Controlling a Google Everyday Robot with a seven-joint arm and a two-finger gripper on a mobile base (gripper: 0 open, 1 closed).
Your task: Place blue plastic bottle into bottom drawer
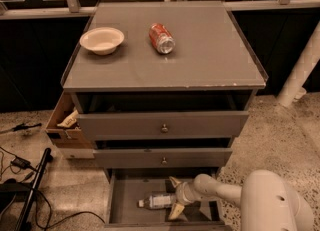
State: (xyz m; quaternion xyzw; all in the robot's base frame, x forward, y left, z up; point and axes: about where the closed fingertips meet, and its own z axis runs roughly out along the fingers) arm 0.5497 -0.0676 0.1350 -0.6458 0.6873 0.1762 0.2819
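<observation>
The blue plastic bottle [157,201] lies on its side on the floor of the open bottom drawer [131,215], white cap pointing left. My gripper [175,195] reaches into the drawer from the right, at the bottle's base end. It is open, with one pale fingertip [174,181] behind the bottle's base and the other in front. The fingers do not clamp the bottle.
The cabinet top [210,60] carries a white bowl [102,40] and a red soda can [161,38] on its side. The two knobbed drawers [162,126] above stand slightly pulled out. A cardboard box [64,123] is at the cabinet's left, cables [22,175] lie on the floor, and a white pipe [302,70] stands at the right.
</observation>
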